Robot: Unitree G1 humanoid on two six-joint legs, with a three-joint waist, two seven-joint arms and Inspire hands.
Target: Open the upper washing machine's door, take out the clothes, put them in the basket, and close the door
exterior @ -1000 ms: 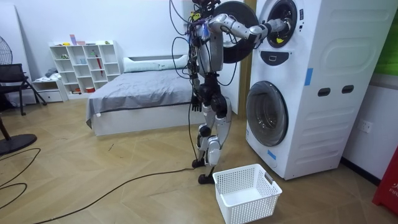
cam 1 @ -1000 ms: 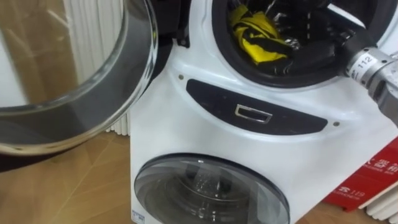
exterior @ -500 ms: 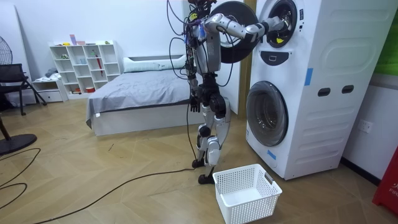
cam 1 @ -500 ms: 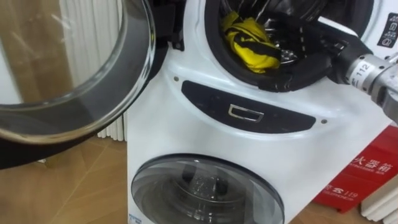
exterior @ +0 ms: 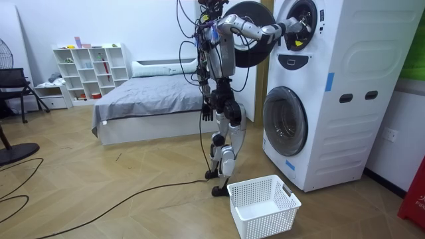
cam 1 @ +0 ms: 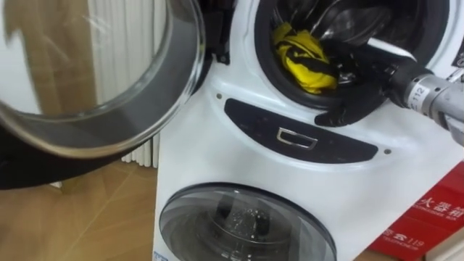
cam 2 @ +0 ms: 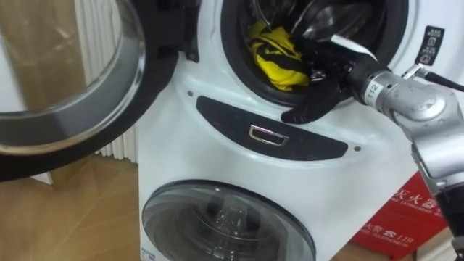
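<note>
Inside drum (cam 2: 322,16), yellow cloth (cam 2: 274,54), right hand (cam 2: 328,72) beside

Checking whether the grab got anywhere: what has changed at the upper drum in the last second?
The right hand has slid slightly lower in the mouth of the upper drum, and part of it now hangs over the lower rim. The view itself shifted a little. Unchanged: the yellow garment lies inside the drum, the door is open, and the left hand hangs by the hip.
</note>
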